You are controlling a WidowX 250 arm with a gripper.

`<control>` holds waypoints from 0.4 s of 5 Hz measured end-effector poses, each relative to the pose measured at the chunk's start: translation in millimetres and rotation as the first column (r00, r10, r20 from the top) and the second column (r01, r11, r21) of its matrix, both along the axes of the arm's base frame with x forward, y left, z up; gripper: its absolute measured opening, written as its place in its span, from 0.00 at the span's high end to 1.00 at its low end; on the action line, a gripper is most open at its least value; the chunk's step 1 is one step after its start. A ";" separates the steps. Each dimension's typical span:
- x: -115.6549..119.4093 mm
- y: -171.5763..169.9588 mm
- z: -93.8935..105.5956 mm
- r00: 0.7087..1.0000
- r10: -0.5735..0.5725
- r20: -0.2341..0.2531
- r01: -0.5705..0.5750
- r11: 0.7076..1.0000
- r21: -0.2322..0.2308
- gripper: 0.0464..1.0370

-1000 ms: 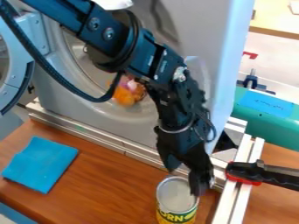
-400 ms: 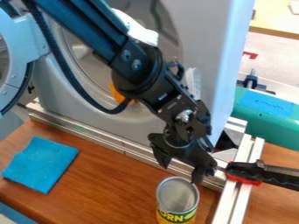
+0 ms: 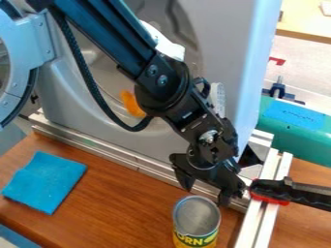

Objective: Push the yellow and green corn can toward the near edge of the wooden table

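My gripper [image 3: 205,190] hangs just behind and above the corn can [image 3: 196,218], its two fingertips spread apart with nothing between them. One finger is over the wood at the left, while the other hangs near the can's right rear rim. Upright at the table's front, the can shows a grey metal top and a yellow and green label. A folded blue cloth [image 3: 45,181] lies flat on the wooden table [image 3: 116,203] to the left. Inside the round opening behind the arm is an orange object [image 3: 132,103], partly hidden by the arm.
A grey washer-like front panel [image 3: 226,38] stands behind the table, with its round door [image 3: 40,43] swung out at left. Metal rails [image 3: 136,162] run along its base and down the right. A black and red clamp [image 3: 288,193] crosses the right rail.
The gripper has lowered a little and shifted slightly right, away from the can's rim. Its upper arm has swung right and now covers a different part of the opening. The can and cloth have stayed put.
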State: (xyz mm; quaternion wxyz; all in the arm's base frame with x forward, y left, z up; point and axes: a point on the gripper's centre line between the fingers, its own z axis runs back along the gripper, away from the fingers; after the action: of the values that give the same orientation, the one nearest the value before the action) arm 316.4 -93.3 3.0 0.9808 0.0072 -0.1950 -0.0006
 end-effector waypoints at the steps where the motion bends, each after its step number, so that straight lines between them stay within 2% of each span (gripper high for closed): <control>1: 4.7 0.2 -4.4 1.000 -0.003 0.013 0.003 1.000 0.004 0.03; 2: 5.6 2.5 -11.1 1.000 0.010 0.015 -0.010 1.000 0.015 0.03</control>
State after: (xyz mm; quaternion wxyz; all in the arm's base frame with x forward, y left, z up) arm 321.9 -90.8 -8.1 0.9792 0.0158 -0.2021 0.0029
